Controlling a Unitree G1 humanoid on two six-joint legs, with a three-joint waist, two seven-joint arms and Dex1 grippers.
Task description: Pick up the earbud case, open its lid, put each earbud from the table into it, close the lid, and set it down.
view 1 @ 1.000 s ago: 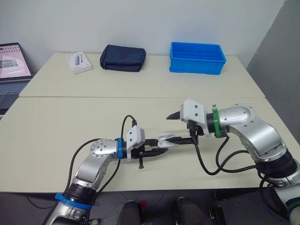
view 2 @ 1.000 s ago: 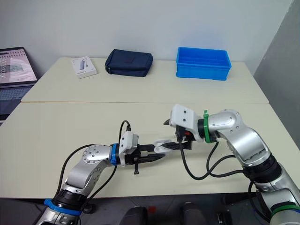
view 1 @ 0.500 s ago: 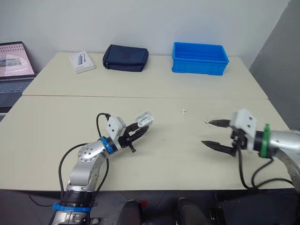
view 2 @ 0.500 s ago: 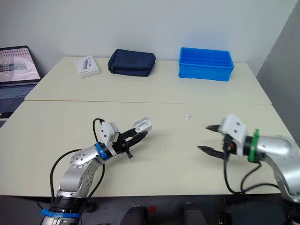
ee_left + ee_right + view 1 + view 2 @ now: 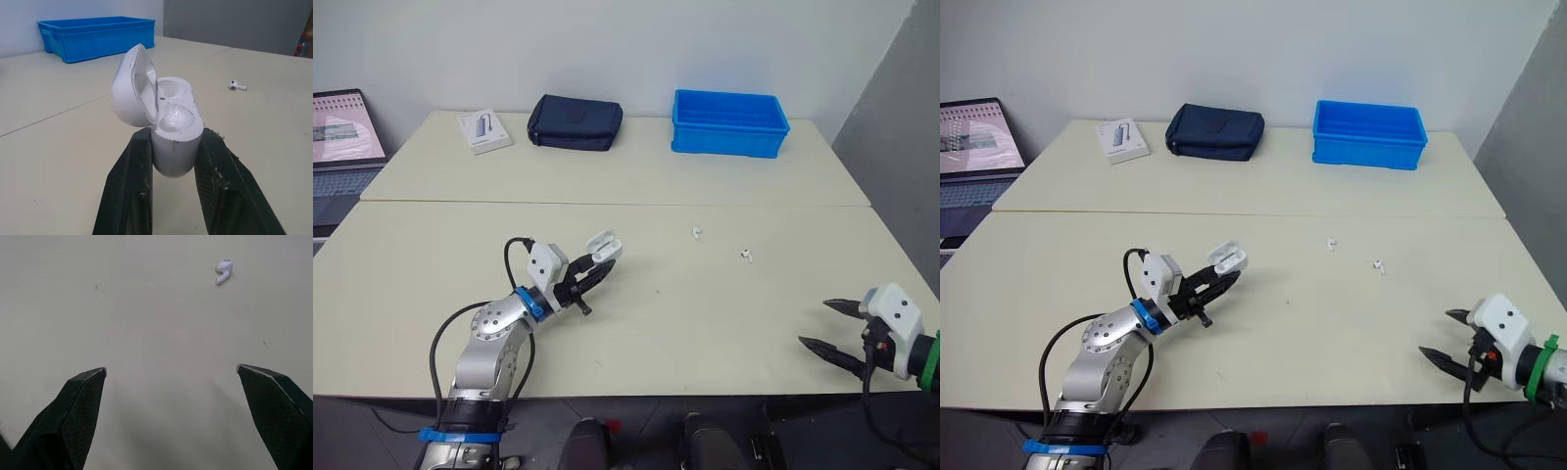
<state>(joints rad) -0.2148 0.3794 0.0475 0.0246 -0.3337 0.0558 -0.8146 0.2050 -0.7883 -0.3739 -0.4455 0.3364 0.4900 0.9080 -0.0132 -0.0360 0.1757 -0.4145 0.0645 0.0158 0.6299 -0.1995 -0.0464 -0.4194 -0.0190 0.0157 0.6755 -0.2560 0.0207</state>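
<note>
One case, two earbuds, lid already up.
My left gripper (image 5: pixel 595 273) is clamped on the single earbud case (image 5: pixel 177 128), held above the table (image 5: pixel 705 323) left of its middle. The case's long axis runs along my fingers, open mouth aimed up and forward-right, lid (image 5: pixel 129 93) swung back. Two earbuds (image 5: pixel 698 233) (image 5: pixel 745 255) lie loose, apart from each other. My right gripper (image 5: pixel 815 324), spread wide and empty, has backed off from the case to the near right edge since a second ago.

open tabletop (image 5: pixel 773 294) before right end effector (image 5: pixel 813 323), earbud (image 5: pixel 745 254) beyond
</note>
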